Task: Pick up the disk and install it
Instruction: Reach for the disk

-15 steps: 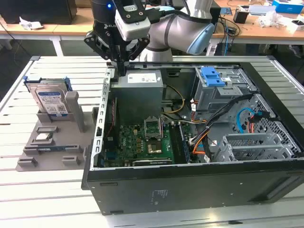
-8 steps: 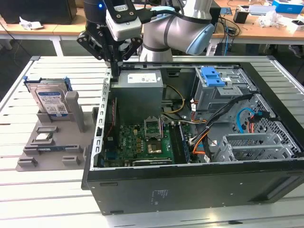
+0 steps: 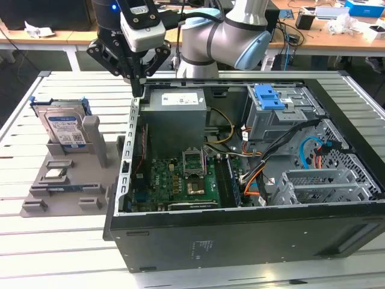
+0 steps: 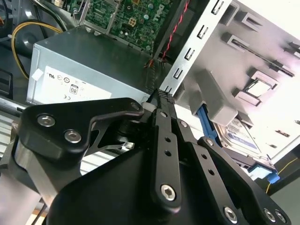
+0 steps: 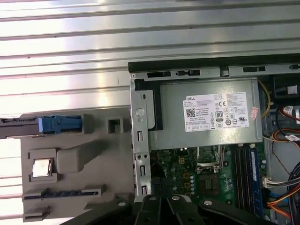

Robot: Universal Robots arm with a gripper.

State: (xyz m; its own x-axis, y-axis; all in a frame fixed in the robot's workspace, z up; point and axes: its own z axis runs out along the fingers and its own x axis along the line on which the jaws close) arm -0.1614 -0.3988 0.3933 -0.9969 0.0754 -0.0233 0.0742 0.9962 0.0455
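Note:
The disk (image 3: 63, 126) is a silver drive with a white-and-blue label in a blue caddy. It stands upright in a slot of the grey holder (image 3: 90, 180) on the exterior view's left. In the second wrist view the disk (image 4: 240, 137) shows past the fingers, and in the first wrist view the disk (image 5: 47, 125) is seen edge-on. My gripper (image 3: 138, 87) hangs above the back corner of the open computer case (image 3: 240, 241), to the right of the disk and apart from it. The gripper (image 4: 163, 96) is shut, with its black fingers together and nothing between them; its tip (image 5: 160, 202) also shows in the first wrist view.
Inside the case are a grey power supply (image 3: 177, 111), a green motherboard (image 3: 180, 180), loose cables and a drive cage with a blue bracket (image 3: 269, 96). The grey holder also carries a chip (image 3: 55, 174) and a memory stick (image 3: 66, 188). Benches with clutter stand behind.

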